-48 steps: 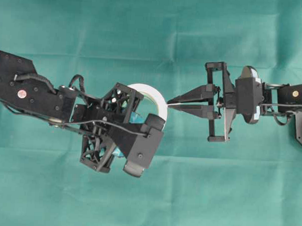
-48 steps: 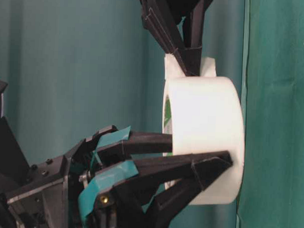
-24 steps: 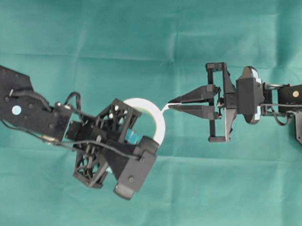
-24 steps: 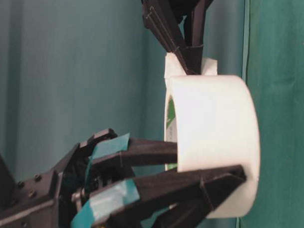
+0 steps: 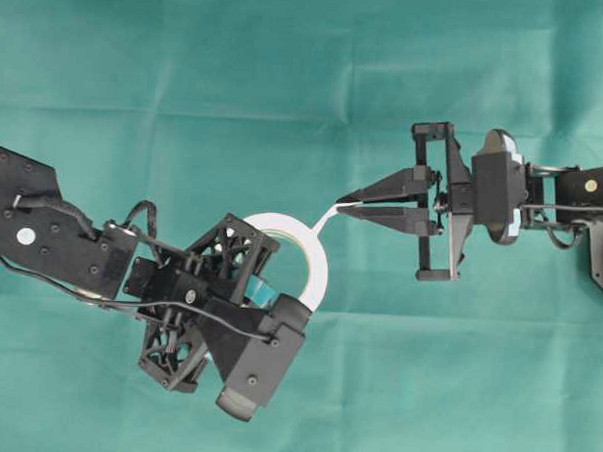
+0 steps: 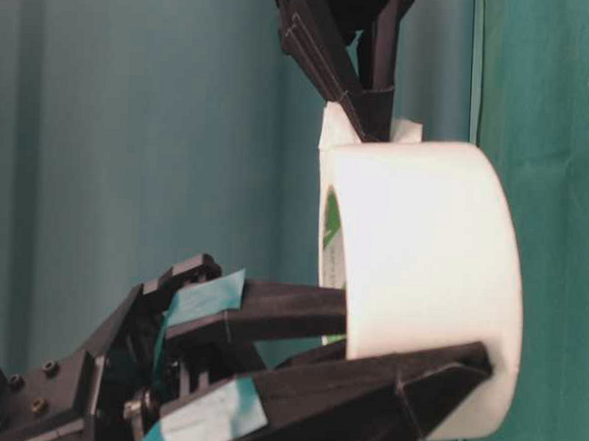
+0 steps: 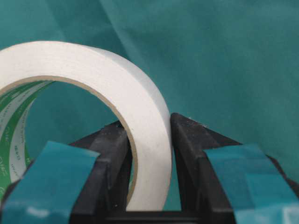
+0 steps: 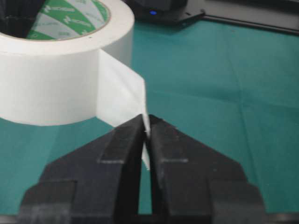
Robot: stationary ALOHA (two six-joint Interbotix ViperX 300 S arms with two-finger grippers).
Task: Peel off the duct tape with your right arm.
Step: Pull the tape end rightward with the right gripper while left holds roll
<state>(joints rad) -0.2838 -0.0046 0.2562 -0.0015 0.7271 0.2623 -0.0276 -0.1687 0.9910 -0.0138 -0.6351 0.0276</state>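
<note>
White duct tape (image 5: 315, 255), tab pinched, right end effector (image 5: 340, 206)

Green cloth (image 5: 288, 65), faint creases, even light

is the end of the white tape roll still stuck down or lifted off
Lifted: the loose white tab stands clear of the white duct tape roll, pinched in the shut black right end effector.
</note>
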